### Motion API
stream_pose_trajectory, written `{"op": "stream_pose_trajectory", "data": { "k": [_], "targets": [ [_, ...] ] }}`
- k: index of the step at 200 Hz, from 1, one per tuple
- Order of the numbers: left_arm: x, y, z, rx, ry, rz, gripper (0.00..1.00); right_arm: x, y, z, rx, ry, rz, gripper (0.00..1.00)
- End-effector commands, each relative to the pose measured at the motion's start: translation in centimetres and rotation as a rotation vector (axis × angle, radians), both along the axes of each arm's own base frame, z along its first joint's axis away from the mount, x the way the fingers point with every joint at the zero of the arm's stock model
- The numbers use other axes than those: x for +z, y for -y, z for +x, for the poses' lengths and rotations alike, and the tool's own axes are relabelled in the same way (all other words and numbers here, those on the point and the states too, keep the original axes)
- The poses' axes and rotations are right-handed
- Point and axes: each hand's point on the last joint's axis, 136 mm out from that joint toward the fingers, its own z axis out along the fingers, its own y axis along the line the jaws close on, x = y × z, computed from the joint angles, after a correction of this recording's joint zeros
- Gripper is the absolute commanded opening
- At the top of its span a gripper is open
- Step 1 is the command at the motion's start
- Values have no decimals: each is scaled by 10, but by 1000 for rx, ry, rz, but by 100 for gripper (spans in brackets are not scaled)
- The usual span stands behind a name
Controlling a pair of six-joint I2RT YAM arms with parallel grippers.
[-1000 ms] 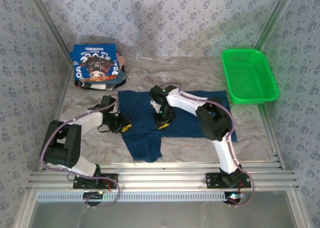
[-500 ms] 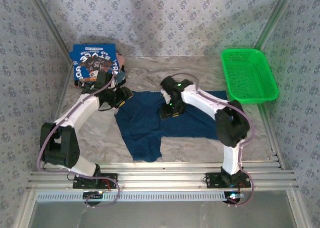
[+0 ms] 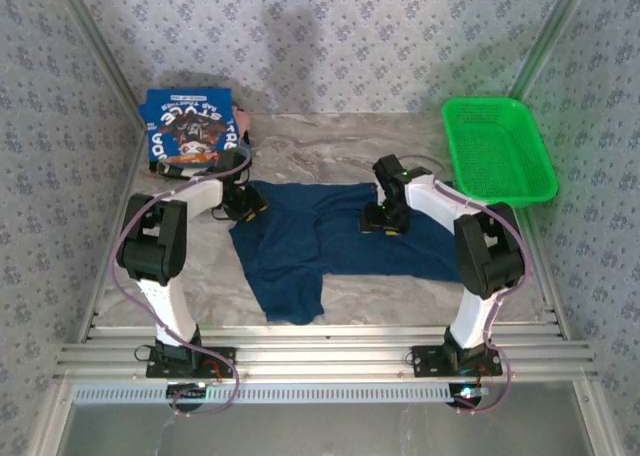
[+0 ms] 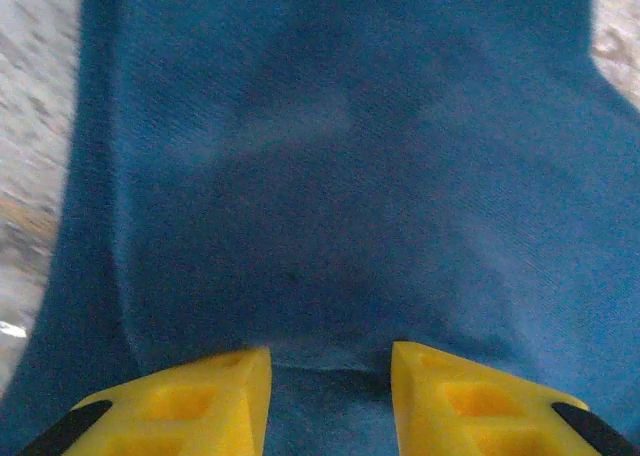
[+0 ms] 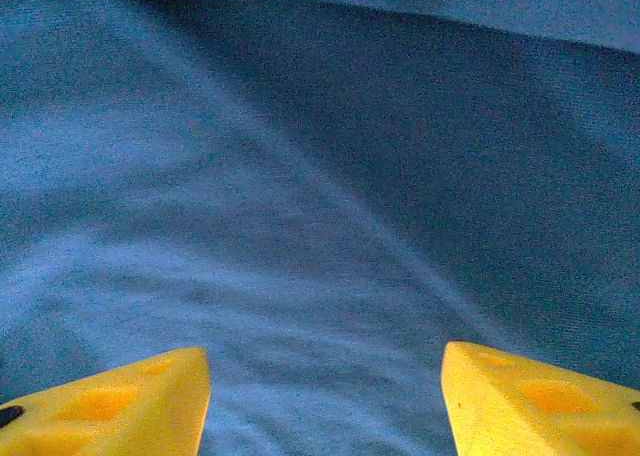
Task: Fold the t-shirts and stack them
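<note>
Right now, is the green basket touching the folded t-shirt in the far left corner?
Apart. In the top view the green basket sits at the far right and the folded t-shirt at the far left, with bare marble table between them.

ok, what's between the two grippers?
The spread navy shirt, nothing else, running from left gripper to right gripper; the top view shows it.
</note>
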Motion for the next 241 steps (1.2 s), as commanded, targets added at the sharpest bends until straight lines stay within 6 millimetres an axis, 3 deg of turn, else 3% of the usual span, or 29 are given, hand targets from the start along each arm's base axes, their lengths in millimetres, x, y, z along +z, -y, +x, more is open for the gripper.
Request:
{"op": "stream_pose_trajectory", "data": {
  "k": [1, 20, 23, 31, 68, 111, 129, 166, 198, 241],
  "targets": [
    [-5, -25, 13, 10, 15, 104, 36, -12, 42, 4, -117, -1, -136, 67],
    [-12, -38, 11, -22, -7, 181, 35, -15, 71, 4, -190, -20, -205, 69],
    [-14, -40, 10, -26, -11, 192, 35, -23, 78, -5, -197, -48, -220, 69],
    [-16, -46, 8, -40, -18, 220, 35, -22, 88, -6, -223, -51, -234, 71],
    [-23, -66, -3, -75, -47, 283, 34, -10, 117, -3, -307, -35, -209, 73],
    [-3, -36, 11, -121, 56, 151, 40, 18, 123, 16, -369, 80, -83, 73],
    [5, -30, 14, -108, 81, 113, 42, 21, 124, 24, -392, 92, -20, 73],
    [26, -16, 19, -127, 150, 38, 44, 7, 131, 40, -430, 101, 18, 68],
    [62, -5, 17, -132, 267, -33, 45, -6, 136, 48, -437, 105, 10, 62],
    [101, 22, 0, -189, 366, -79, 46, -15, 148, 67, -466, 147, -2, 52]
  ]
}}
